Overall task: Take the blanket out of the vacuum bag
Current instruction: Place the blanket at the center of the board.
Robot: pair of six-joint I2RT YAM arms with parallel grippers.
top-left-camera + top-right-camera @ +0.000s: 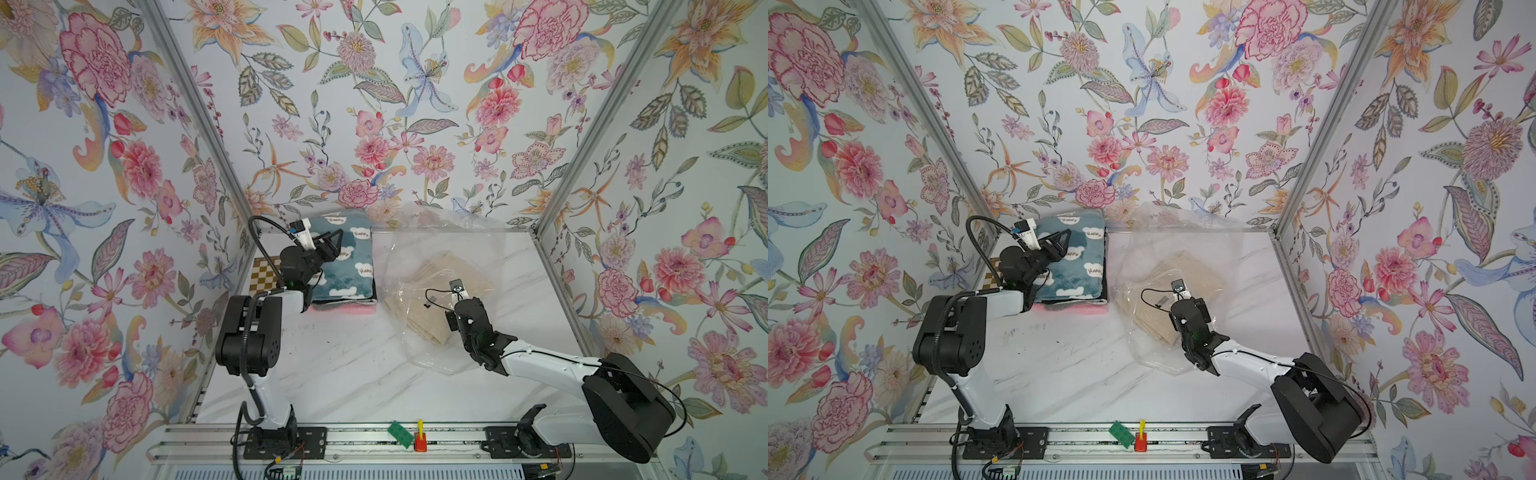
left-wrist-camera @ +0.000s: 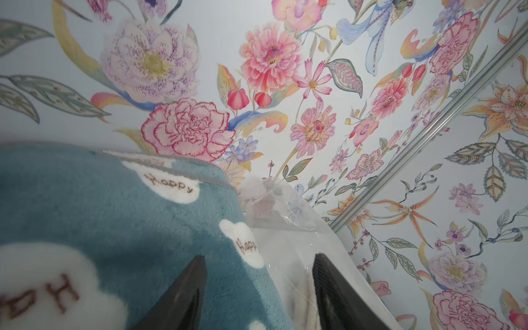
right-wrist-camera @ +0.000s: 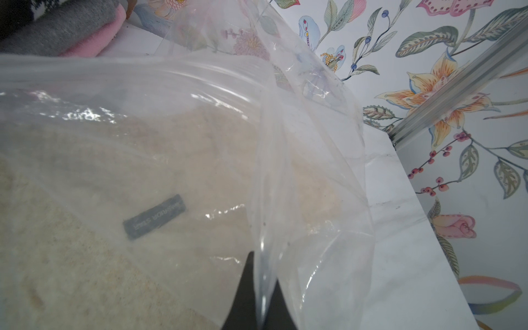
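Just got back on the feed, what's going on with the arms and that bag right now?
The right gripper has its jaws shut on a fold of the vacuum bag, which lies on the table with the beige blanket still inside. The left gripper is over the blue cloud blanket on top of the folded stack beside the bag, with its jaws open and holding nothing.

Beige blanket (image 1: pixel 419 320), teal cloud-print blanket (image 1: pixel 353 274)
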